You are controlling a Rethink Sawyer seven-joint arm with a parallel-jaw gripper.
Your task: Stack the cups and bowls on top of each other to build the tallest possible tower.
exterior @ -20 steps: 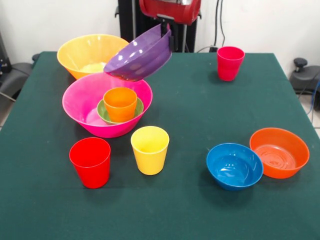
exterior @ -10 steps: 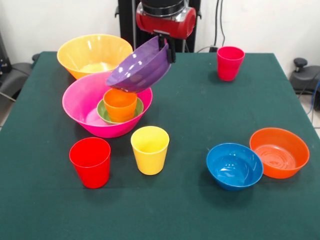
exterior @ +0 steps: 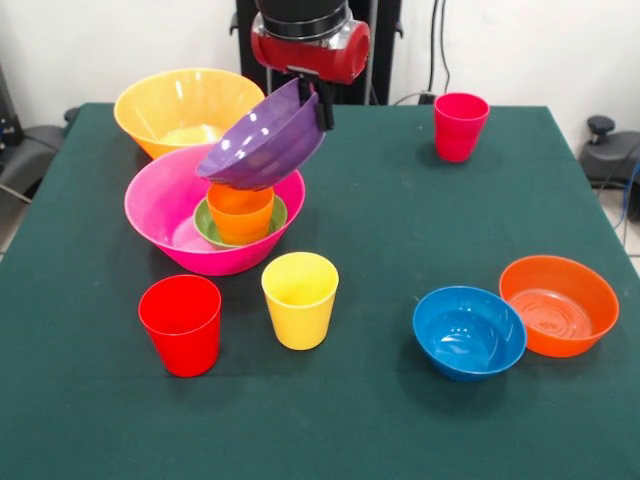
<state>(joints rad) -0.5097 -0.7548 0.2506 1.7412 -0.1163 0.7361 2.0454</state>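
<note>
Lower and further left now than a second ago: purple bowl point(exterior: 262, 140), tilted, its underside resting on or just above the orange cup point(exterior: 240, 211). Gripped at its raised right rim by the hand point(exterior: 312, 103), clamped shut on that edge under the red arm head.

Orange cup standing upright inside the small green bowl point(exterior: 208, 222), both nested in the big hot-pink bowl point(exterior: 165, 215) at the left of the worktop point(exterior: 380, 250). Big orange-yellow bowl point(exterior: 175, 105) just behind, touching or almost touching the pink rim.

Red cup point(exterior: 181, 324) and yellow cup point(exterior: 300, 299) upright side by side, near of the pink bowl, apart from each other. Crimson-pink cup point(exterior: 460, 126) alone at far right. Blue bowl point(exterior: 469, 332) and orange bowl point(exterior: 558, 305) rim against rim at near right.
</note>
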